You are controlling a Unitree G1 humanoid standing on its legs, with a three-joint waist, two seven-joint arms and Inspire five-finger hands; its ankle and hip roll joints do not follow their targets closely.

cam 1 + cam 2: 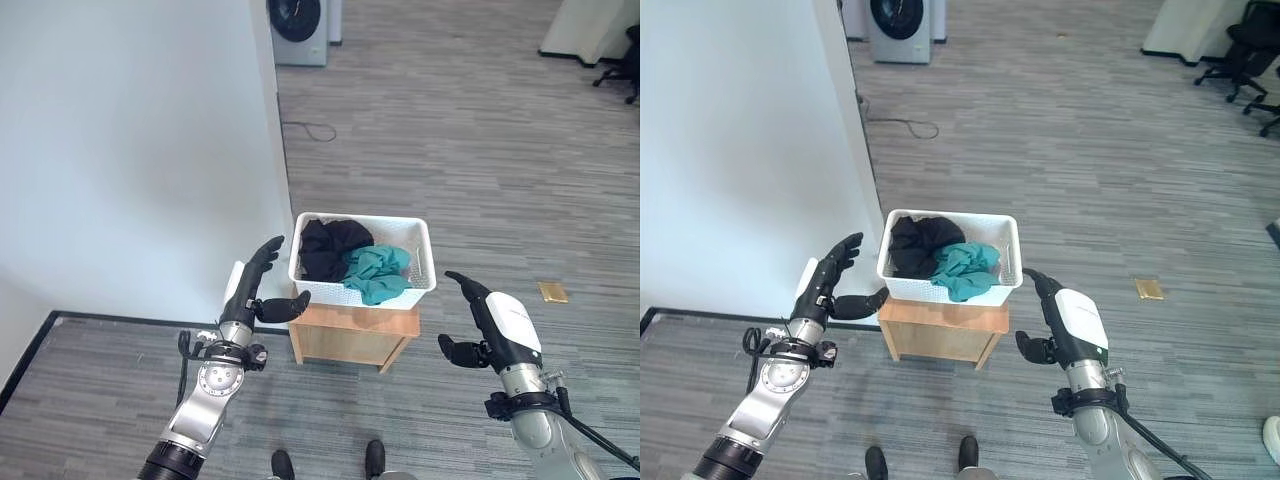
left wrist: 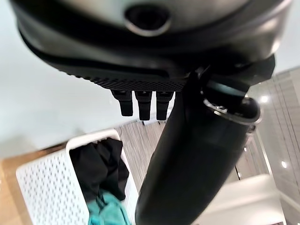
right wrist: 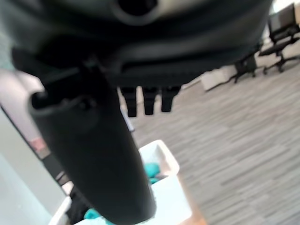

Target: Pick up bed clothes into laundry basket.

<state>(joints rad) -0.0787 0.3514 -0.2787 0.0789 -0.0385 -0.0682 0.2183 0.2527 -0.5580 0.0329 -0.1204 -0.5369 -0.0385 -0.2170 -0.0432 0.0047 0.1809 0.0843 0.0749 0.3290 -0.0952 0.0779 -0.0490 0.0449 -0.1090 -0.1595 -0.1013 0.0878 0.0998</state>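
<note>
Bright even indoor light, soft shadows; wrist views blurry up close, ceiling-light glints.

At the frame's centre, a laundry basket sits on a small wooden stand, with two garments inside. My left hand is just left of it, my right hand lower right.

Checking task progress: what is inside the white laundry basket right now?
The white laundry basket holds a black garment and, beside it, a teal garment. Anything beneath them is covered. It sits on a wooden stand.
</note>
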